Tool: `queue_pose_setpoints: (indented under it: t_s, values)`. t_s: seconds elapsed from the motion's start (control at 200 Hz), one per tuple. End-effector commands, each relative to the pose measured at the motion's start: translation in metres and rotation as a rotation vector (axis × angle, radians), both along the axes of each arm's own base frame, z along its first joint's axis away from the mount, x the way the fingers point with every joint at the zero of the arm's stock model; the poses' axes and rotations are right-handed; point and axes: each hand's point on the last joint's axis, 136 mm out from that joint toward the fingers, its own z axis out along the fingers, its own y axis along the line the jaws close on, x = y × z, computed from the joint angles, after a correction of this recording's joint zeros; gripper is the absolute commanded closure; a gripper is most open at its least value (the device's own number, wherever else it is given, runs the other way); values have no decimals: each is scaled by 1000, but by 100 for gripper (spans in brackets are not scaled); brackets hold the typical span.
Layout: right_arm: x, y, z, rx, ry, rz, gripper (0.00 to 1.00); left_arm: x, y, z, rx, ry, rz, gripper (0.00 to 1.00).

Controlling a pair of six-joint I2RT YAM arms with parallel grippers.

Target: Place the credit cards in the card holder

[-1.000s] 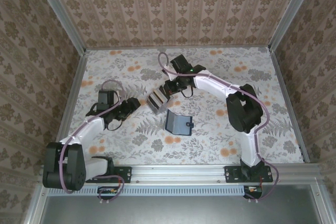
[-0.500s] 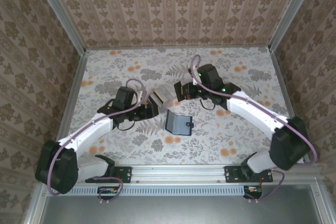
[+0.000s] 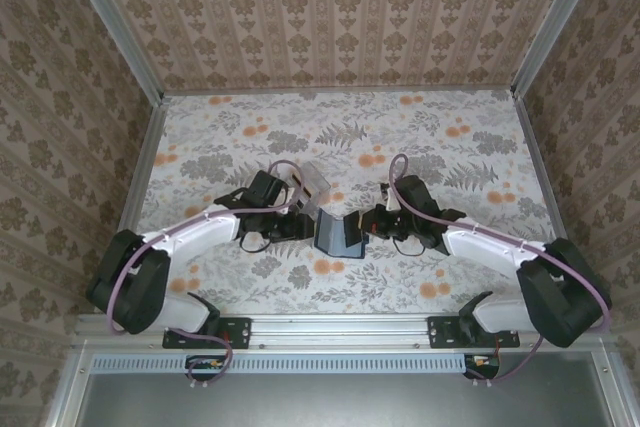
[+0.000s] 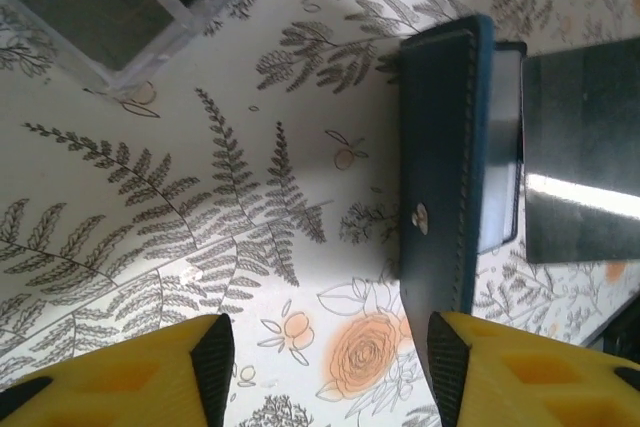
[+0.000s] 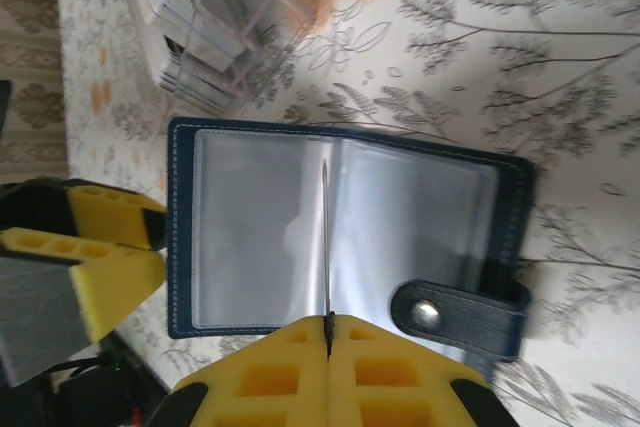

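Credit cards [image 5: 185,27] are standing on their edges in a clear box [image 3: 312,182], just past the middle of the bench [image 3: 450,147] toward its far edge. One card [image 5: 325,237] is sitting in the right gripper [image 5: 327,329]. Its jaws are squeezing shut on the card's edge, so the card is showing as a thin line. The card holder [image 5: 350,237] is lying open right under that card, near the middle of the bench. Its see-through pockets [image 5: 250,237] are facing up. The left gripper [image 4: 330,347] is hovering just beside the holder on the other side. Its jaws are standing wide open and holding nothing.

I think the step now is sliding this card into a pocket. To do it well, the right arm should be tipping the card until it is lying almost flat with a pocket. Then it should be pushing slowly, one corner first. The left jaws should be pressing down on the holder's cover [image 4: 437,167] so it is not sliding away. The right jaws should be letting go only when most of the card is inside.
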Motion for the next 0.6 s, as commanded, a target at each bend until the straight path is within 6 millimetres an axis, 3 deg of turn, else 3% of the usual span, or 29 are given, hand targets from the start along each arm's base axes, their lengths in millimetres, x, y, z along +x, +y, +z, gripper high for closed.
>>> queue_pose_setpoints:
  t_s: [0.0, 0.025, 0.155, 0.395, 0.595]
  values:
    - [-1, 20, 5, 136, 14, 43, 100, 1, -1, -7, 30, 15, -9, 51]
    - [-2, 20, -6, 129, 38, 46, 100, 1, -1, -9, 38, 21, -7, 54]
    - [-5, 21, -18, 120, 56, 66, 100, 1, 3, -18, 74, 47, 10, 62]
    - [-4, 31, -33, 167, 90, 104, 100, -2, 10, -21, 98, 57, 20, 61]
    - [-4, 34, -33, 188, 93, 128, 100, -5, 25, -2, 110, 112, 78, 56]
